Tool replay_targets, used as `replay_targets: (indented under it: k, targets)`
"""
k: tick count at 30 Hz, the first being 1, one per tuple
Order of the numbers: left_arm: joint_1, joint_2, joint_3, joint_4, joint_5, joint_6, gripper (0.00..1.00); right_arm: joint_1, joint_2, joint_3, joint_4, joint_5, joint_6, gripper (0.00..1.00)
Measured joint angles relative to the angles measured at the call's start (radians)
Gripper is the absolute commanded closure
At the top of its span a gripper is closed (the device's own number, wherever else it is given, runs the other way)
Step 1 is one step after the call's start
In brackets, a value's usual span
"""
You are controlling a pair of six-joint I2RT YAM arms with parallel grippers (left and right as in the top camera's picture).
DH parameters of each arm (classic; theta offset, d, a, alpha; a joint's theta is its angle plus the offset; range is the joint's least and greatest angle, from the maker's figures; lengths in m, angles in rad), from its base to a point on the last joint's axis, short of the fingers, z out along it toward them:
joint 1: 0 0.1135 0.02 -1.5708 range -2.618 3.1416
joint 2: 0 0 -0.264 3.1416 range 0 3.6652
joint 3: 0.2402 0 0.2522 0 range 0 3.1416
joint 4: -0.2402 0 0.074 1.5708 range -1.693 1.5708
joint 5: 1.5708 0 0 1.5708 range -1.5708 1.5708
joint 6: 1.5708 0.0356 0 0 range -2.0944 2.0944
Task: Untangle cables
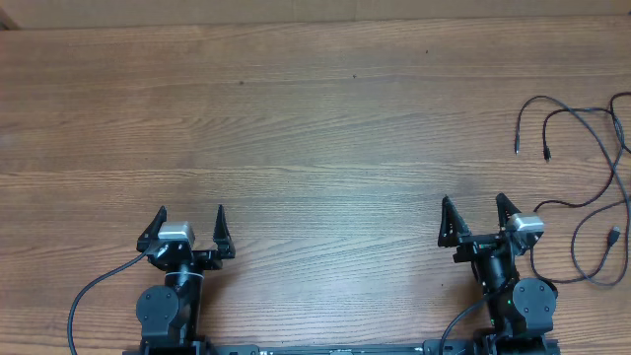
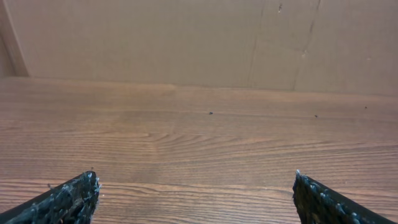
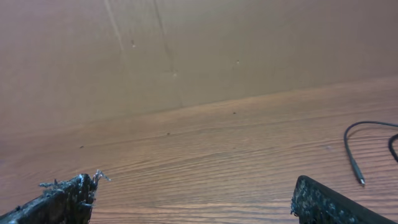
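Thin black cables [image 1: 592,177] lie in loose loops at the far right edge of the wooden table, with small plug ends [image 1: 517,148] pointing toward me and one grey plug [image 1: 613,236] nearer the front. One cable end [image 3: 356,165] shows at the right of the right wrist view. My right gripper [image 1: 475,207] is open and empty, left of the cables and apart from them. My left gripper [image 1: 190,215] is open and empty at the front left, far from the cables.
The wooden table [image 1: 296,128] stretches wide between and beyond the arms. A brown cardboard wall [image 2: 186,37] stands at the table's far edge. The cables run off the right edge of the overhead view.
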Motion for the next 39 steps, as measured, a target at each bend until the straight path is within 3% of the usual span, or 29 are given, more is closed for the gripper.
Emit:
replay_targets:
  k: [39]
  targets:
    - [0.0, 0.0, 0.0, 0.0, 0.0, 0.0, 0.0, -0.034, 0.0, 0.0, 0.0, 0.014, 0.0, 0.0]
